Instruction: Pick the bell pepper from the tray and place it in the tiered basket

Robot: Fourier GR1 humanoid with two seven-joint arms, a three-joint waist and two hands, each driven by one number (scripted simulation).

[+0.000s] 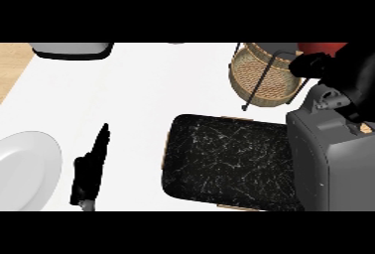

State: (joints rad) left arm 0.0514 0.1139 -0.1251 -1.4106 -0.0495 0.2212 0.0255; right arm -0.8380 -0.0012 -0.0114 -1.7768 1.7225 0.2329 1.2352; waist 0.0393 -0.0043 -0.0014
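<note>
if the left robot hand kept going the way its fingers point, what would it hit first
Probably nothing nearby. The left robot hand points up the view and slightly right across bare counter, between the white plate and the black tray. The way looks free, though height is unclear.

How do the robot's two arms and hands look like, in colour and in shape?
The right forearm is a grey, boxy casing with rounded edges and small bolts near the wrist; the right hand is black. The left hand is black too, with slim fingers. No cables or markings show.

tray: right side behind forearm | plate: cut off left
</note>
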